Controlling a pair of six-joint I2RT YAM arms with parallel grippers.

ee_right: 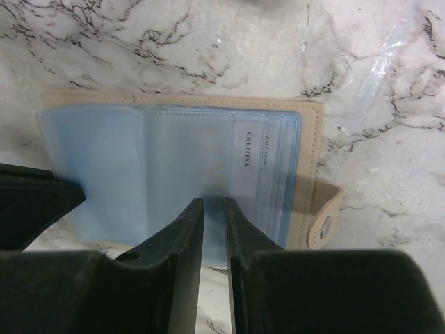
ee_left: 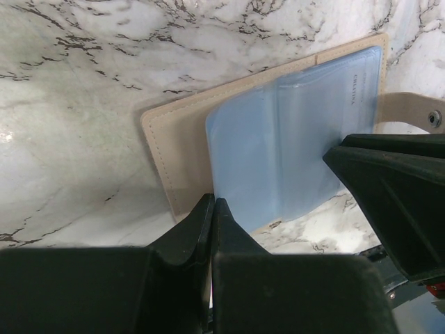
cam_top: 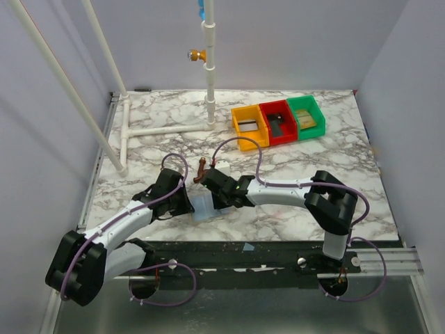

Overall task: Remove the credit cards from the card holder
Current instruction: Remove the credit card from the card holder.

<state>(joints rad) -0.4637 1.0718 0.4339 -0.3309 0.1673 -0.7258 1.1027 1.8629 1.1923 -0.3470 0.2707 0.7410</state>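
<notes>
Right gripper (ee_right: 213, 209): jaws a slit apart over card holder (ee_right: 160, 153) near edge, grip uncertain. Holder lies open on table (ee_right: 139, 42), long axis crosswise between arms; left gripper (ee_left: 212, 209) closed at other end.

I see the card holder (ee_right: 174, 160) lying open on the marble table (ee_right: 208, 49), blue sleeves facing up. The snap tab (ee_right: 325, 224) projects from its right edge. The right gripper (ee_right: 213, 209) sits at its near edge, fingers narrowly apart; I cannot confirm a grip. The left gripper (ee_right: 69, 196) meets its left edge.
</notes>
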